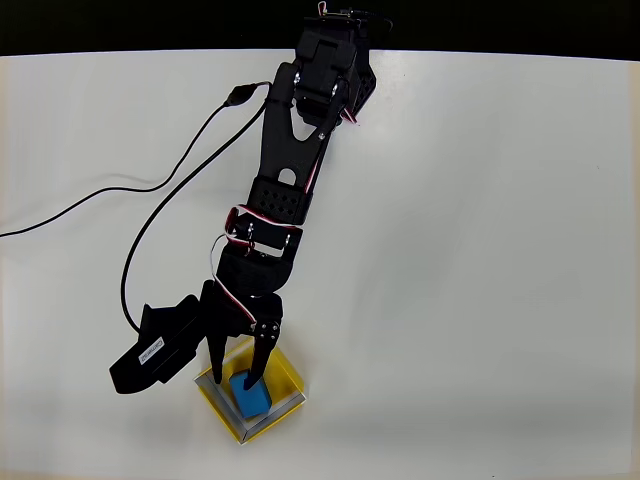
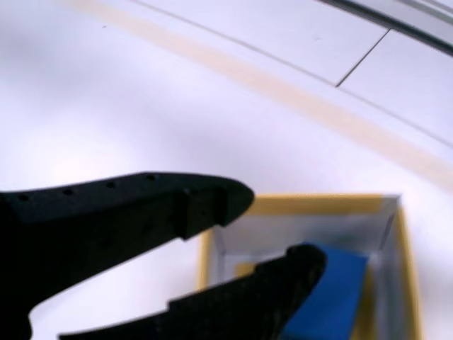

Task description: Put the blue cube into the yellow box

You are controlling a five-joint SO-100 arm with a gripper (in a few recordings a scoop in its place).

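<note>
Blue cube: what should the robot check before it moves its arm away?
1. Blue cube inside the yellow box: ok, in both views it sits within the walls.
2. Gripper open: ok, a gap shows between the fingers in the wrist view.
3. Cube free of the fingers: cannot tell, one fingertip overlaps the cube.
4. Cube lying flat on the floor: cannot tell, a finger hides part of it.
5. Box whole on the table: ok.
</note>
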